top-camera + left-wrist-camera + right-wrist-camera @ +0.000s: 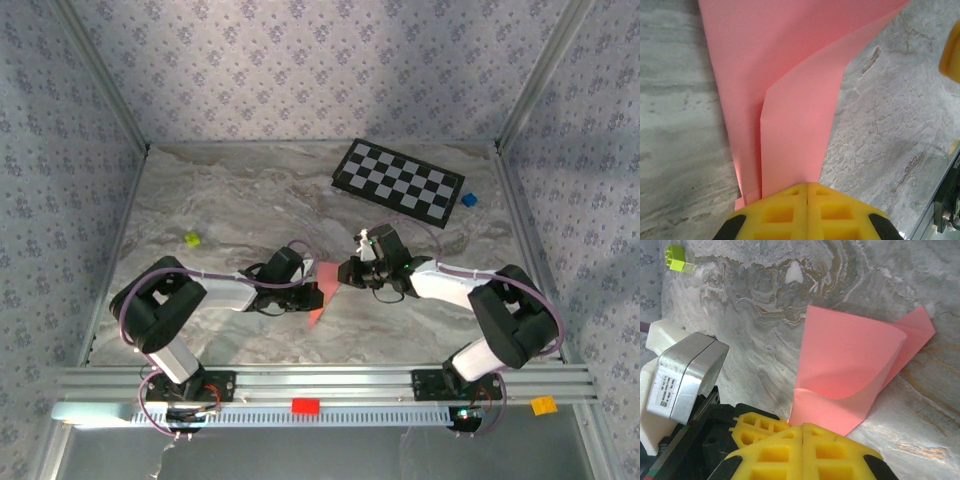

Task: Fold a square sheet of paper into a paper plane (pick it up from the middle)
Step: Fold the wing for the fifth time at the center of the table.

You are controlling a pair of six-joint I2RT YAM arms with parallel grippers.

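The pink-red sheet of paper rests at the table's middle. In the left wrist view it is doubled over, with a diagonal crease and one flap lying over another. My left gripper is shut on its narrow end. The right wrist view has the sheet curling over in a loose bend, and my right gripper is shut on nothing, clear of the sheet. The left gripper's yellow fingers sit a short way from and lower than the right gripper's.
A black-and-white checkered board lies at the back right with a small blue block next to it. A green block sits at the left. On the front rail rest a red block and an orange block.
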